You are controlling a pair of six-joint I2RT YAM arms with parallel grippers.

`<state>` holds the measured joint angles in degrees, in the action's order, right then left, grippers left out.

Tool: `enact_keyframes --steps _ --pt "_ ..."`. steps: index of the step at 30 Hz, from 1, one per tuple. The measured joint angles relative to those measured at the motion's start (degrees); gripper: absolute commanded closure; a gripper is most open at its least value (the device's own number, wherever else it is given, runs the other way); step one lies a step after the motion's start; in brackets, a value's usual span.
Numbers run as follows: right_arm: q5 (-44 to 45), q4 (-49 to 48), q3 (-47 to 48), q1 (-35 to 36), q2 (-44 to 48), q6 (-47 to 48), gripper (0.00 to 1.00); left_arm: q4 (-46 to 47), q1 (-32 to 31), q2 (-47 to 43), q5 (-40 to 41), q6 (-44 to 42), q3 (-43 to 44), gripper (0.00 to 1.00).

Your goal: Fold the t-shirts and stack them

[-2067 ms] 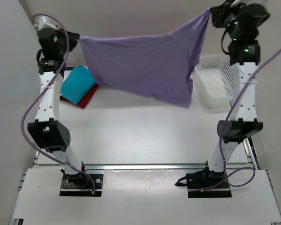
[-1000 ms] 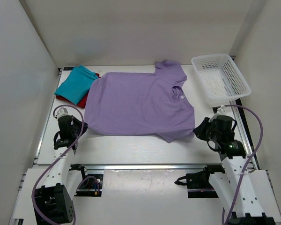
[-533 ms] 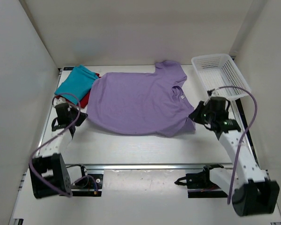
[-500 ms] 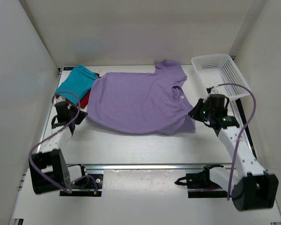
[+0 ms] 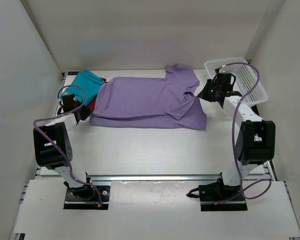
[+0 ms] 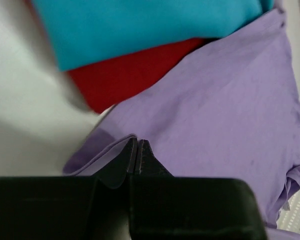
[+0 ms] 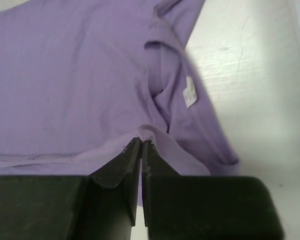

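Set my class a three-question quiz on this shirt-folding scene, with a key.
1. True or false: the left gripper and the right gripper are each shut on the lavender shirt at its edge.
2. Fill in: the white basket stands to the lavender shirt's ___, by the robot's sides.
3. The teal shirt lies on: A the red shirt; B the white basket; C the lavender shirt.
Key: 1 true; 2 right; 3 A.
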<state>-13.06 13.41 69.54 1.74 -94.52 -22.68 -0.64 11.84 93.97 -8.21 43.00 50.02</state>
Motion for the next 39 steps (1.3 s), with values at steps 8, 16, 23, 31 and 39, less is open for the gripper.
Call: enact_keyframes --steps 8,16,23,31,39 --pt "-1.07 0.81 9.35 -1.09 -10.69 1.38 1.0 0.28 -2.32 7.26 0.98 -0.26 7.72 0.64" --pt "-2.23 1.38 16.7 -0.63 -16.11 2.34 0.62 0.68 0.44 4.79 0.96 0.0 3.1 0.6" --pt "-1.77 -8.66 -7.58 -0.22 3.06 -2.08 1.0 3.43 0.9 -10.12 1.53 -0.44 -10.1 0.54" --pt "-1.64 -17.14 -34.82 -6.21 14.73 -8.02 0.65 5.16 1.07 -7.15 -1.14 1.01 -14.56 0.47" --pt "-3.41 -20.57 -38.75 -10.32 13.11 -8.37 0.58 8.39 0.66 -2.03 -3.02 2.58 -12.41 0.53"
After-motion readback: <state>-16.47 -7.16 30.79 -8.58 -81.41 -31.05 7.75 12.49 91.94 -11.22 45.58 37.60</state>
